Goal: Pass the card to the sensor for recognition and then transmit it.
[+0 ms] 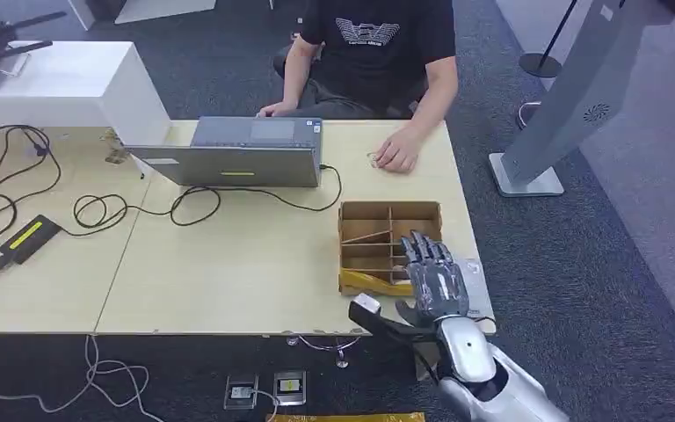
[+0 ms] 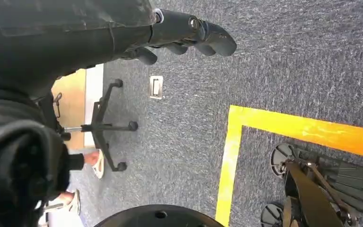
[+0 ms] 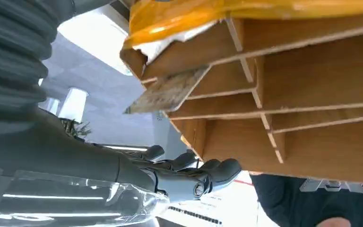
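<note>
Right hand overlaps divided box.

Silver right arm ends in a grey, dark-fingered right hand.

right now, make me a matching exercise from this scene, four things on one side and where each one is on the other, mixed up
Things:
1. laptop
2. cardboard divider box
3. right hand
4. black power adapter

Places:
A. at the table's left end, among cables
B. over the near end of the divider box
C. far side of the table, in front of the seated person
D. at the table's right end, near the front edge

Pairs: 1-C, 2-D, 3-B, 4-A
</note>
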